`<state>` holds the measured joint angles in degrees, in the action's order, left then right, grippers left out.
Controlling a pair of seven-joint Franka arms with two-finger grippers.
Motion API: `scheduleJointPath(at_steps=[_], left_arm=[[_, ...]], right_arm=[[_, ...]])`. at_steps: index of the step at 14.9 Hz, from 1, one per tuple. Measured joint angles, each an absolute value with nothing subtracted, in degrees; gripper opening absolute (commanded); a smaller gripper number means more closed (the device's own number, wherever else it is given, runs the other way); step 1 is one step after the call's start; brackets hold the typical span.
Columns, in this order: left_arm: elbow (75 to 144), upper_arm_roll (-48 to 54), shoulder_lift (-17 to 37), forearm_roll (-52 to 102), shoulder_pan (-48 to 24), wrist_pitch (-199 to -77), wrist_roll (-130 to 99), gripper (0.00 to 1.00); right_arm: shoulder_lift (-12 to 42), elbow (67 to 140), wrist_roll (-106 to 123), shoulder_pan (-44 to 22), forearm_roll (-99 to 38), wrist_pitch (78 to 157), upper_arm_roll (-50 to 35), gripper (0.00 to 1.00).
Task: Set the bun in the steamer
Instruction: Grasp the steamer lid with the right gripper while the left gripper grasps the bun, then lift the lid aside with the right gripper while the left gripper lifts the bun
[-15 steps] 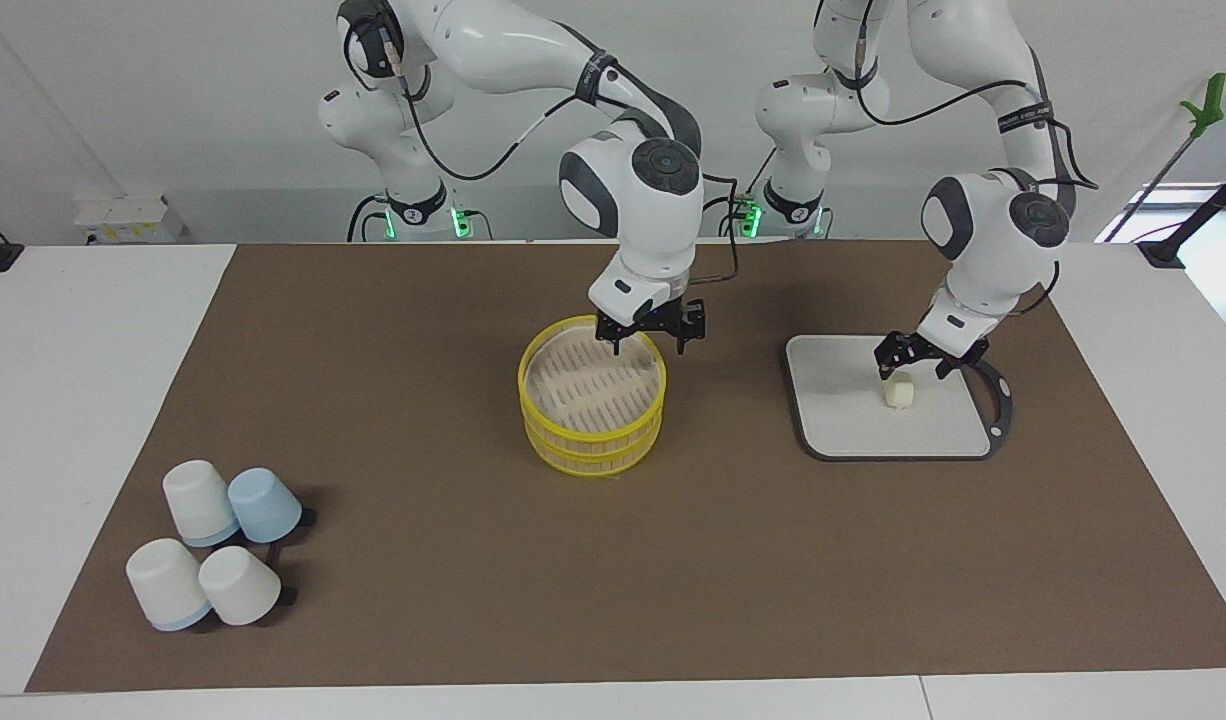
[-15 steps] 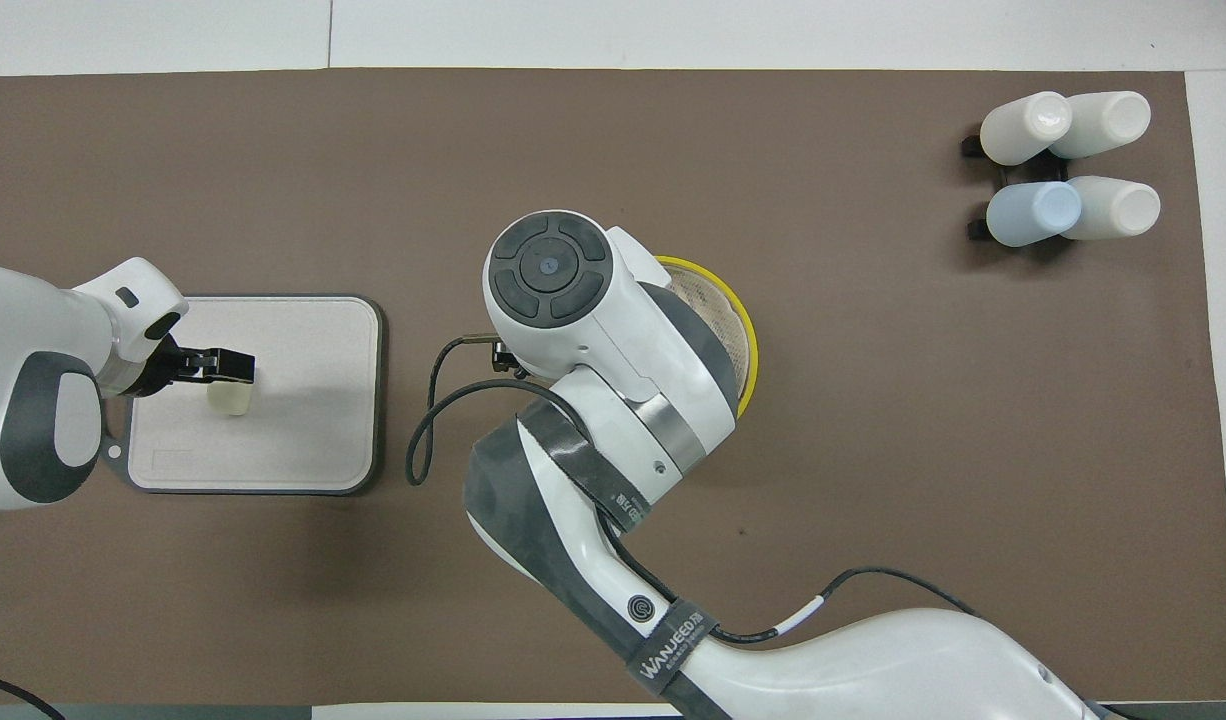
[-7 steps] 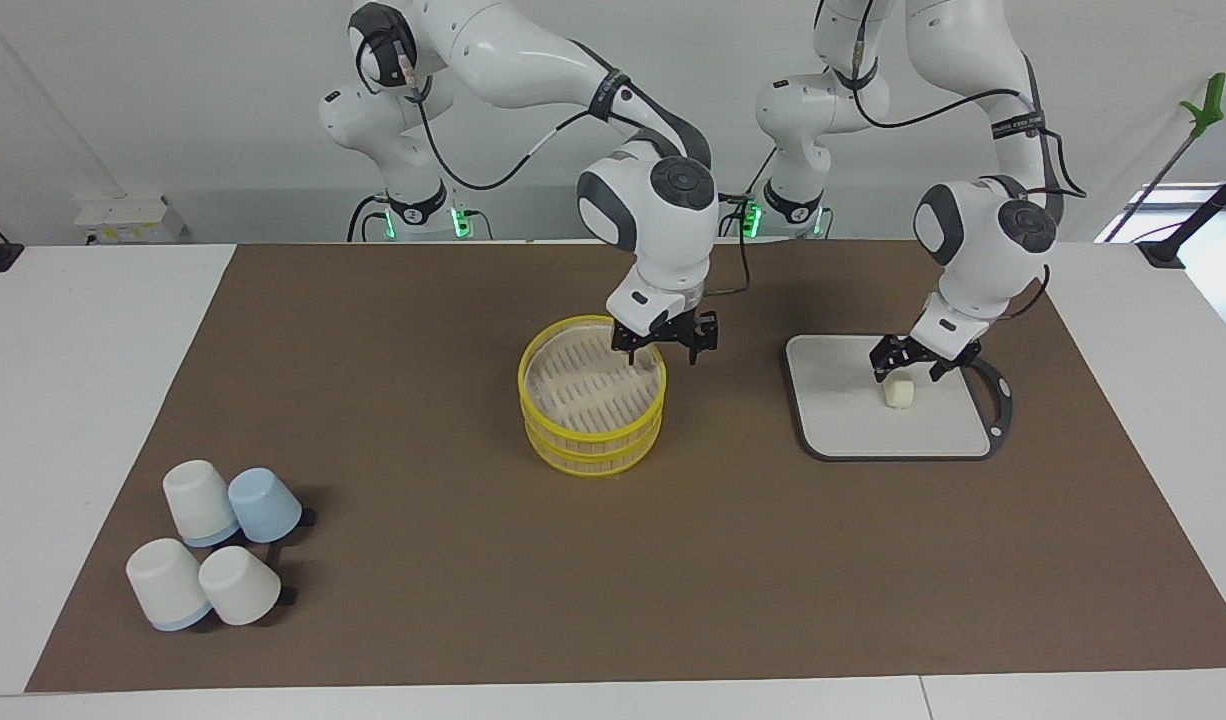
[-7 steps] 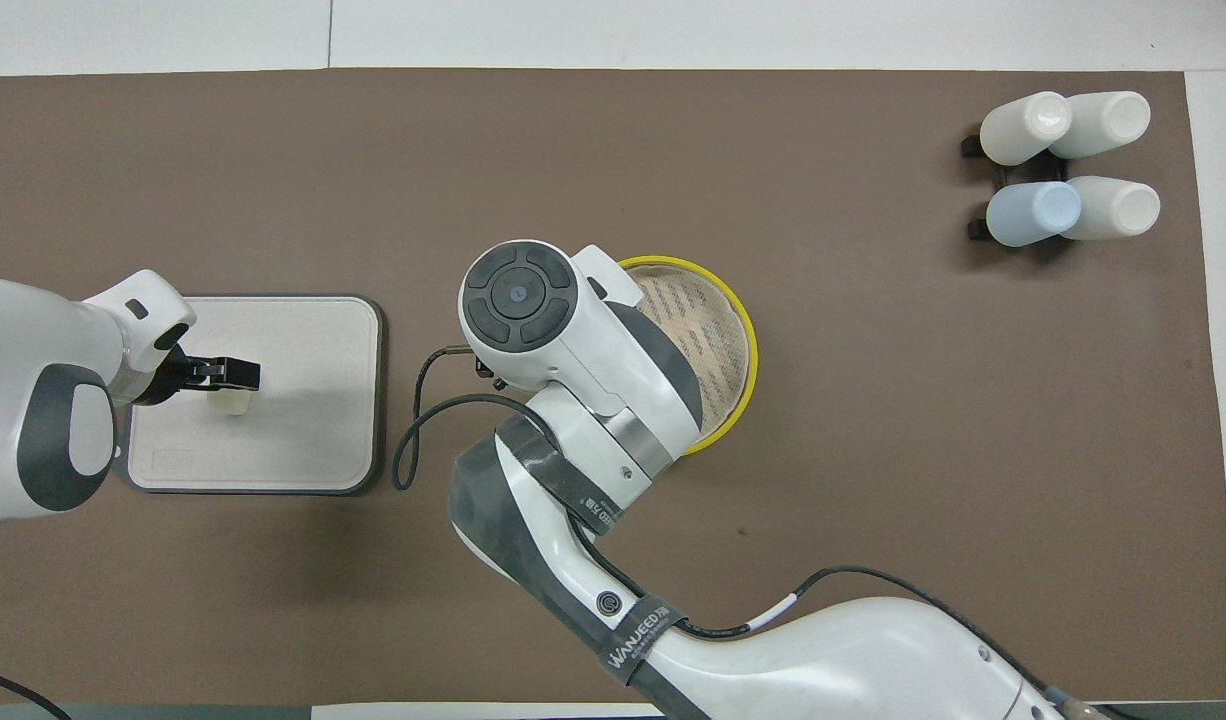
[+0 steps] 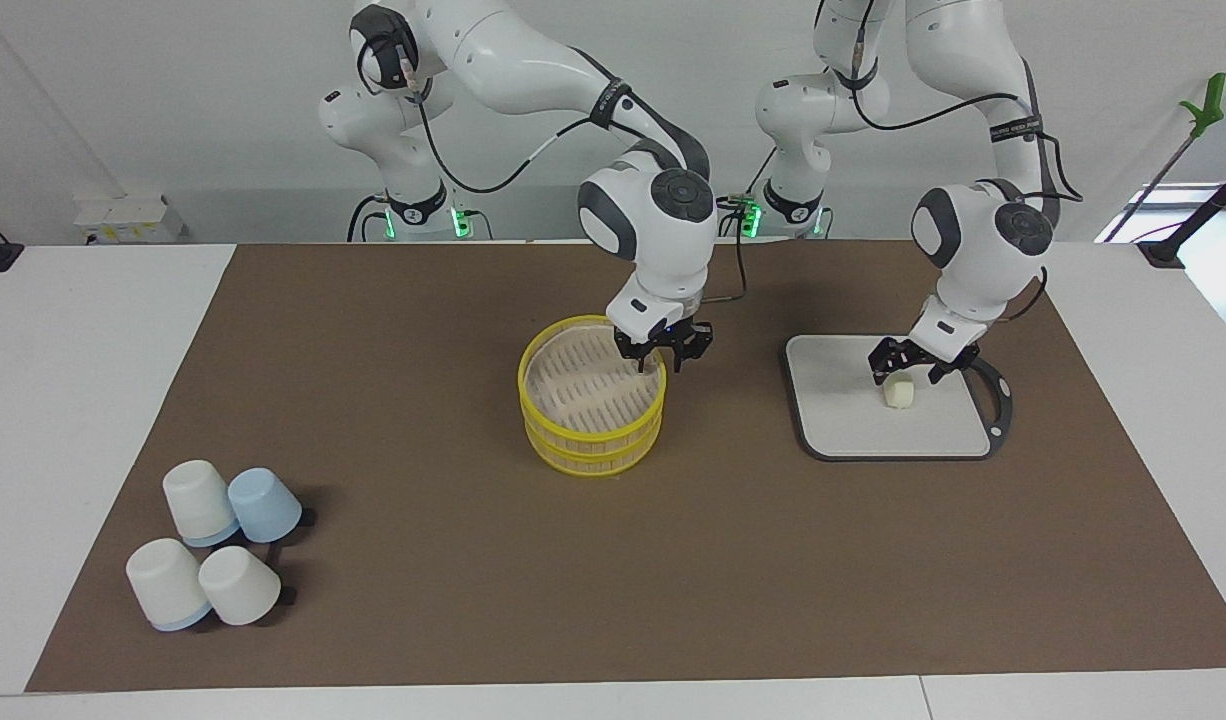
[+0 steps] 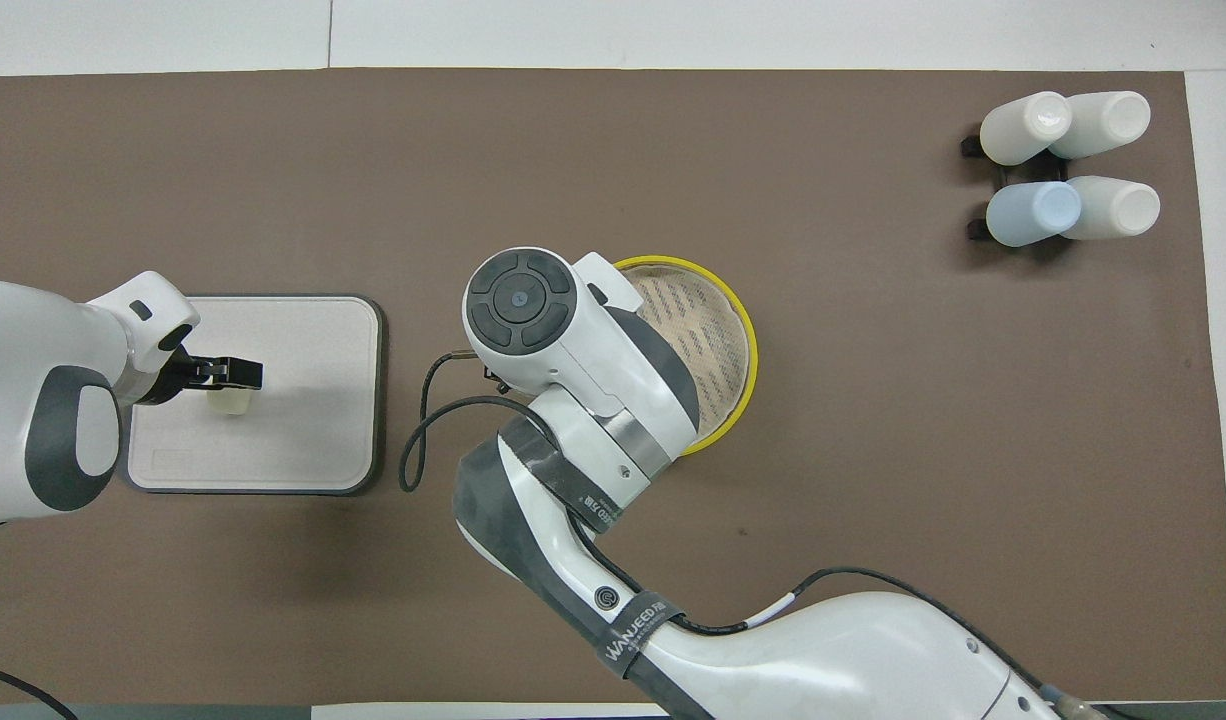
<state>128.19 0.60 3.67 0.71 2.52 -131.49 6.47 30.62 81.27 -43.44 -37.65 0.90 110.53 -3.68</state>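
Steamer (image 6: 718, 340) half under right arm

The word "WANJEED" can be read in white letters on the black strap (image 6: 638, 628) wrapped around the right arm (image 6: 823, 650); nothing else is legible.

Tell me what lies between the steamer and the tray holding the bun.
Only bare brown mat, seen in the facing view, between steamer and tray with bun.

One bun (image 5: 899, 393), one steamer (image 5: 592, 408), one tray (image 5: 843, 420), four cups (image 5: 216, 545), two arms (image 5: 663, 230).
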Motion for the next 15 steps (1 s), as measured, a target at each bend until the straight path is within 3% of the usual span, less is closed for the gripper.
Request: scheduleJointPath(at_steps=[9, 13, 15], left_arm=[[129.8, 0.5, 4.2, 0.7, 2.7, -133.5, 6.5, 0.99], [130.1, 0.4, 5.1, 0.7, 2.7, -134.2, 6.5, 0.84], [130.1, 0.5, 5.2, 0.7, 2.7, -134.2, 6.5, 0.69]], right_arm=[[29.9, 78.0, -43.5, -37.7, 1.9, 107.1, -3.4, 0.0], [25.4, 76.5, -35.7, -33.1, 1.0, 103.3, -3.1, 0.0], [22.7, 76.4, -30.1, -28.2, 0.4, 100.6, -3.0, 0.0]])
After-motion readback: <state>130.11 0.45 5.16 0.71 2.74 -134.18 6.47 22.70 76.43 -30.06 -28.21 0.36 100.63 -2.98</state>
